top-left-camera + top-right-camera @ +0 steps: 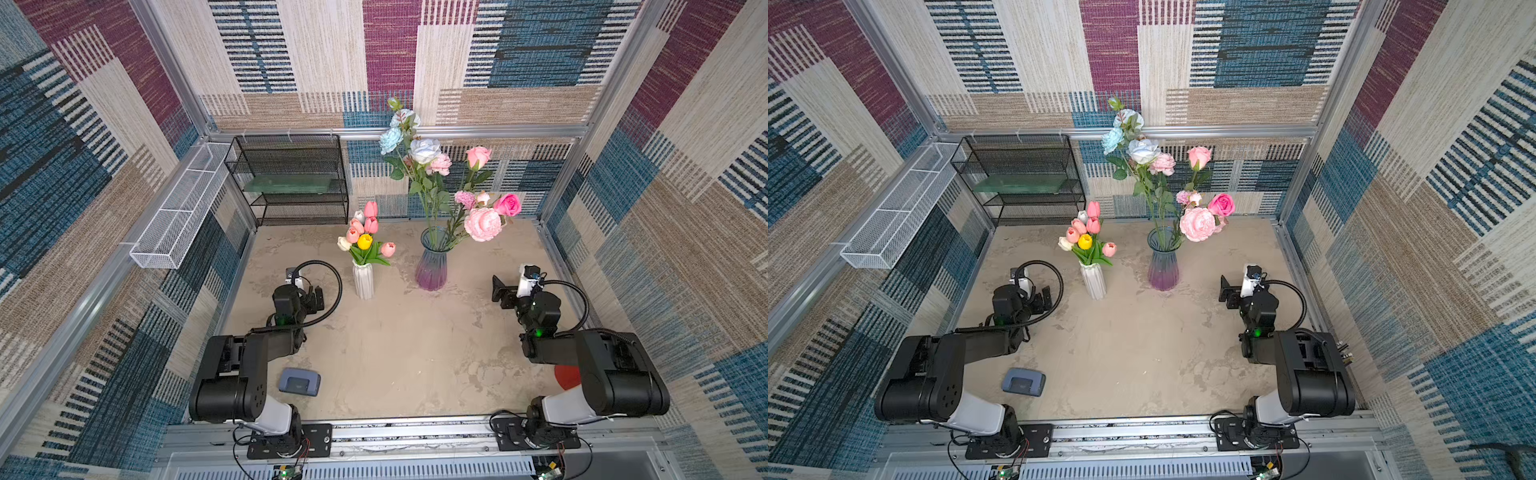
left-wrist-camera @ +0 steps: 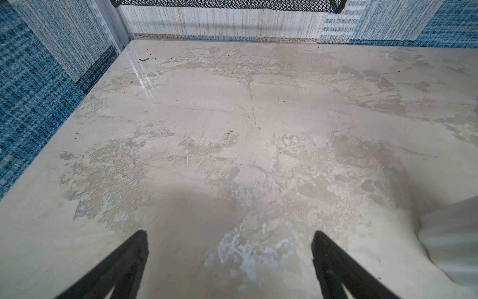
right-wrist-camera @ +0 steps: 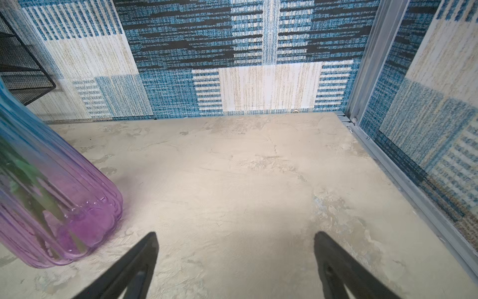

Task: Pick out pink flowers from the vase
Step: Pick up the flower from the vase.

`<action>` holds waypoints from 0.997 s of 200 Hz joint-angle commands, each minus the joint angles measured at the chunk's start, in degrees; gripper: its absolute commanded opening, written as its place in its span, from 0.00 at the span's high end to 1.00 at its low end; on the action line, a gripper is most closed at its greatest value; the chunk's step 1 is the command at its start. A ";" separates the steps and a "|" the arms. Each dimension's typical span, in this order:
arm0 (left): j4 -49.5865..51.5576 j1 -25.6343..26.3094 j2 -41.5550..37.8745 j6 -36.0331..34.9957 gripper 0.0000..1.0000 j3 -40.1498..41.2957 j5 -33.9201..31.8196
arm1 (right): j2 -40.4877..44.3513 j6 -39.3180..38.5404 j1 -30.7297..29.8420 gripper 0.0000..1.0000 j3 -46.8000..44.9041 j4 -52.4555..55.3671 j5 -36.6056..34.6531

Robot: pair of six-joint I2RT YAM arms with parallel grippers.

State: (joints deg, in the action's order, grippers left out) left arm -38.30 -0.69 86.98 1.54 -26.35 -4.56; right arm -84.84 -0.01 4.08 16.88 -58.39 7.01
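Left tool (image 2: 230, 234) and right tool (image 3: 236, 234) — both spread, empty, low over the desk (image 1: 415, 353). Your pink flowers (image 1: 482, 224) stand in the white vase (image 1: 363, 280) and glass vase (image 1: 432, 266) — a slanted pull may topple either, or drag tangled white blooms (image 1: 424, 150) along.

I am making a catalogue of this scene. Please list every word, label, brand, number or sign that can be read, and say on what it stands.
No text can be read in any view.
Grey-blue case: there is a dark panel on top; any print on it is too small to read.
White vase: no label shows.
Glass vase: no label shows.
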 commanded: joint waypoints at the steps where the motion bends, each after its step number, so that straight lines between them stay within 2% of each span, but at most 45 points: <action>1: -1.69 -0.09 -0.06 -0.57 0.00 -0.11 -0.10 | -0.06 -0.52 -0.11 0.05 0.30 -0.90 -0.05; 199: -1.95 0.59 -0.07 -0.93 0.00 0.07 -1.06 | -0.06 -0.59 -0.12 0.05 0.38 -0.93 -0.10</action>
State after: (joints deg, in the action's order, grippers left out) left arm -38.30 -0.25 86.98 1.52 -26.35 -4.69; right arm -84.84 -0.01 3.99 16.88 -58.39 7.01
